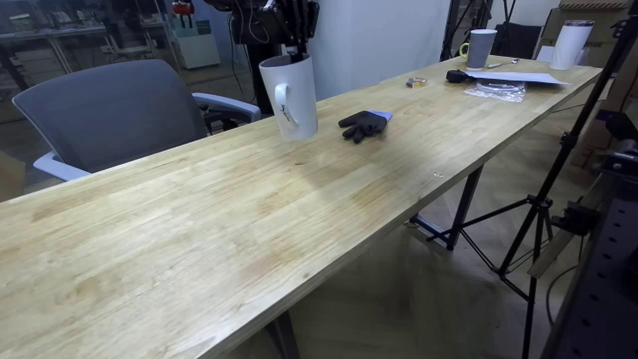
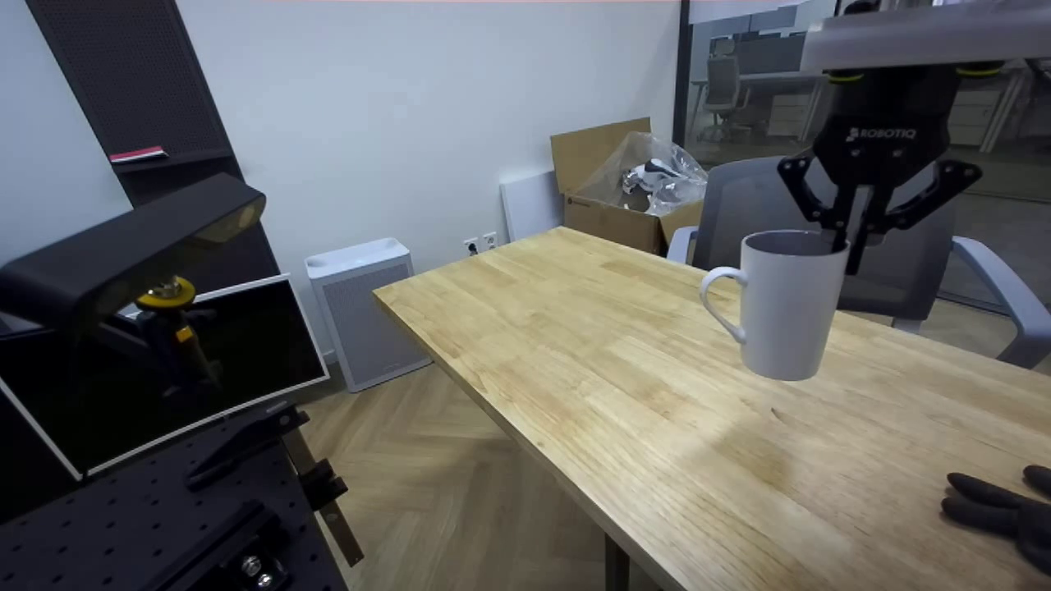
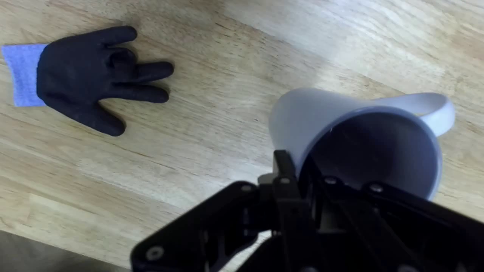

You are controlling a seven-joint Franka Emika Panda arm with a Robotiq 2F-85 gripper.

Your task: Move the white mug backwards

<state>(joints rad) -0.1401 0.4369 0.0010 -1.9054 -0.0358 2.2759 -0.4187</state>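
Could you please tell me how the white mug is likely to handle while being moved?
The white mug will probably be stiff and breakable, as it looks ceramic. It may tilt or swing, since the tool pinches only one side of its rim. Its smooth surface could also let it slip.

1 finger partly hidden inside white mug; exterior view crops glove.

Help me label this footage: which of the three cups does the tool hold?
The white mug beside the black glove: the tool pinches its wall. The yellow-handled grey cup and the white tumbler stand well away.
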